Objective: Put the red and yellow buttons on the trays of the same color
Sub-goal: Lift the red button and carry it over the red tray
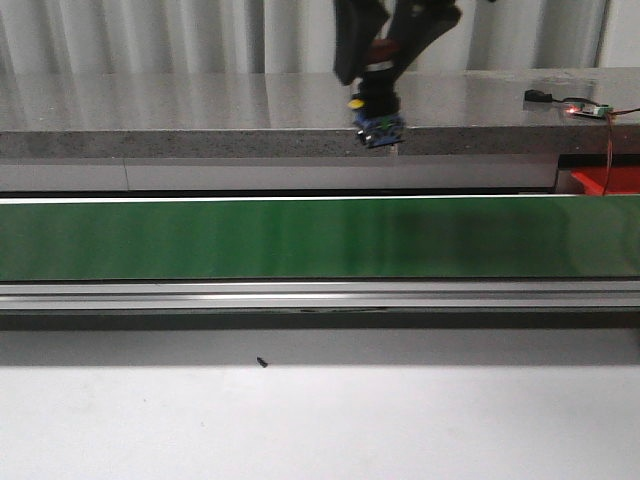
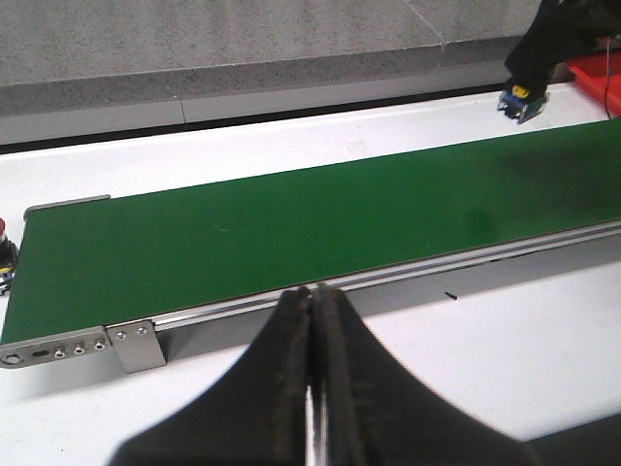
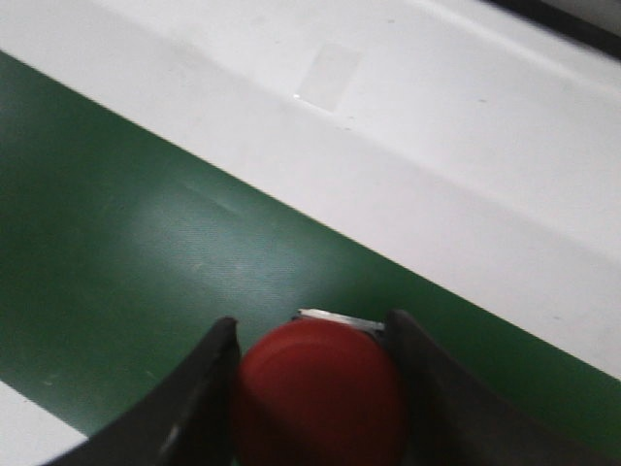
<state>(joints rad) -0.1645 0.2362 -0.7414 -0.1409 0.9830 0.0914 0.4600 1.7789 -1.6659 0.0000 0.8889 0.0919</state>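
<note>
A red button (image 3: 320, 393) with a round cap sits between the fingers of my right gripper (image 3: 312, 323), which is shut on it. It hangs above the green conveyor belt (image 3: 116, 243). In the front view the right gripper (image 1: 378, 75) is high at the centre, and the blue underside of the button (image 1: 380, 128) shows below it. The red tray (image 1: 610, 180) is at the far right beyond the belt. My left gripper (image 2: 313, 291) is shut on nothing, over the white table on the near side of the belt (image 2: 291, 223). No yellow button or yellow tray is in view.
A grey stone ledge (image 1: 200, 120) runs behind the belt, with a small circuit board and wires (image 1: 585, 108) on its right end. A small red-topped object (image 2: 5, 250) stands at the belt's left end. The metal belt rail (image 1: 320, 295) borders the near side.
</note>
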